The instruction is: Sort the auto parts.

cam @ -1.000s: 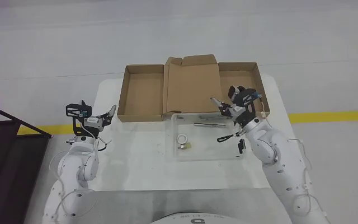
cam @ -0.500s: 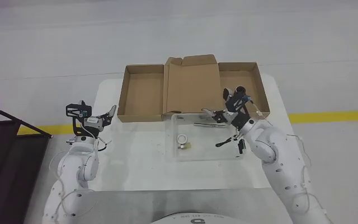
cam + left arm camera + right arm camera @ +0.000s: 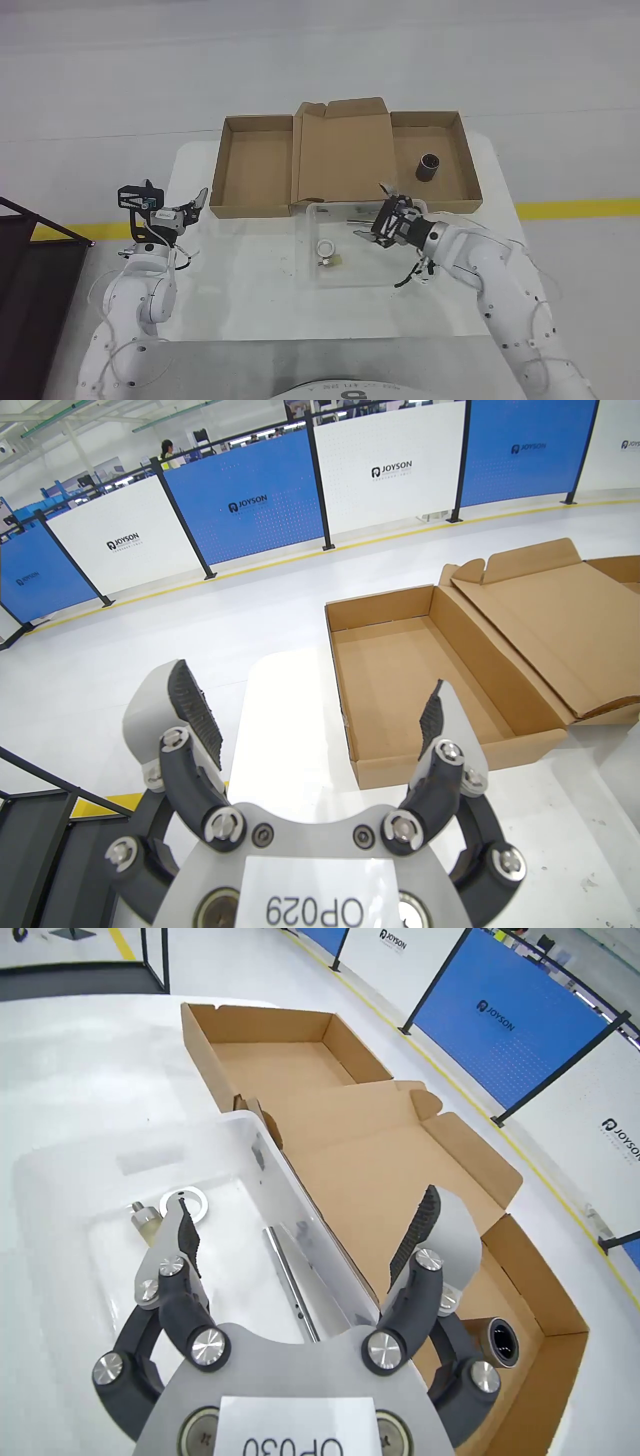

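Parts first: a dark round tube point(image 3: 429, 166) lies in the right bin of the box point(image 3: 340, 150), upper right of the top view. In the clear tray point(image 3: 360, 268), mid frame, lie a thin rod point(image 3: 372, 223), a ring point(image 3: 326, 249) & a small bolt point(image 3: 340, 260). So 1 part looks sorted and the rest wait, I think. Step now: go get the next part. That prob. needs the right hand point(image 3: 380, 215) to drop low over the rod & pinch it. Right hand is wide open, holds nothing, and hangs over the tray's far edge. Left hand point(image 3: 170, 200) is wide open too, empty, above the surface point(image 3: 250, 280) at the left.
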